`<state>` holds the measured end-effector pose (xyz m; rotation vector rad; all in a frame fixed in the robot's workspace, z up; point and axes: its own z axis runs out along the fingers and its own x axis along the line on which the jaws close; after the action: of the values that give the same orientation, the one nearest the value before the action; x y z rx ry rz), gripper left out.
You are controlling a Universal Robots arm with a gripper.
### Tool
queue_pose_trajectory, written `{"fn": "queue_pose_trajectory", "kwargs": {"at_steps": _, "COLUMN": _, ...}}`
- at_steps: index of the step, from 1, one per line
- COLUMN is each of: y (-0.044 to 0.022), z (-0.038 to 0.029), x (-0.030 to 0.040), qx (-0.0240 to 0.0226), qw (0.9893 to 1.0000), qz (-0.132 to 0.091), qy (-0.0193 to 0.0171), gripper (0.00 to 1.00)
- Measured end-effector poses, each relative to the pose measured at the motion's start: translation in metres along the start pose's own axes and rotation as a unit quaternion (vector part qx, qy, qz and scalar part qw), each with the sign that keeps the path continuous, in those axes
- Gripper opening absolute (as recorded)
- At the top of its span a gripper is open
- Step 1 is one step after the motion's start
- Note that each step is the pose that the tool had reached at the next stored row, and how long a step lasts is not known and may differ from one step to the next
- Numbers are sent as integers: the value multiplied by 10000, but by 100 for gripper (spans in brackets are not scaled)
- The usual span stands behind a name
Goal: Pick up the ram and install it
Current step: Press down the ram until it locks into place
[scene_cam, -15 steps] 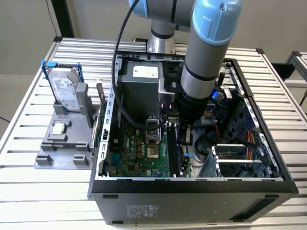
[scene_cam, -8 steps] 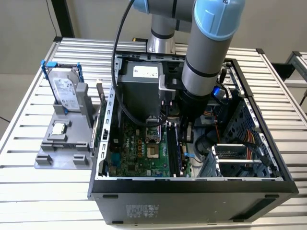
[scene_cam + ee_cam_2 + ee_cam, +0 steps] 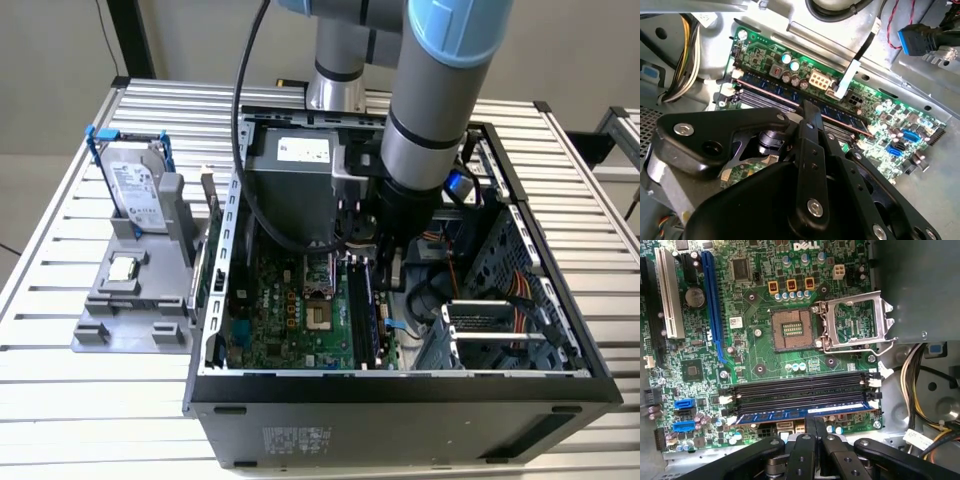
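The ram [image 3: 775, 415] is a thin dark blue stick standing on edge in the long black motherboard slot farthest from the processor socket. In the second wrist view the ram [image 3: 842, 115] runs along that same slot, its copper edge showing. My gripper [image 3: 816, 421] is shut on the ram near its middle, the two black fingers pressed together over its top edge. The second wrist view has the gripper [image 3: 809, 109] at the same place on the stick. In the exterior view my gripper [image 3: 388, 262] is down inside the open computer case, above the motherboard [image 3: 300, 310].
The other black slots [image 3: 800, 390] lie beside the ram. The processor socket [image 3: 792, 330] is bare with its metal lid [image 3: 855, 322] flipped up. Cable bundles [image 3: 925, 390] and case walls [image 3: 400, 385] crowd the arm. Outside, a grey stand holds a hard drive [image 3: 135, 190] and a processor chip [image 3: 122, 268].
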<state>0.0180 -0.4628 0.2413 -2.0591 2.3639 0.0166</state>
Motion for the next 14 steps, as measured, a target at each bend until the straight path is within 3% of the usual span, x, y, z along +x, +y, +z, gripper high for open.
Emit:
{"fn": "queue_pose_trajectory", "kwargs": {"at_steps": 8, "y": 0, "z": -29, "x": 0, "qx": -1, "qw": 10000, "qz": 0, "qy": 0, "gripper": 0}}
{"fn": "queue_pose_trajectory", "kwargs": {"at_steps": 14, "y": 0, "z": -107, "x": -1, "qx": -1, "qw": 10000, "qz": 0, "qy": 1, "gripper": 0}}
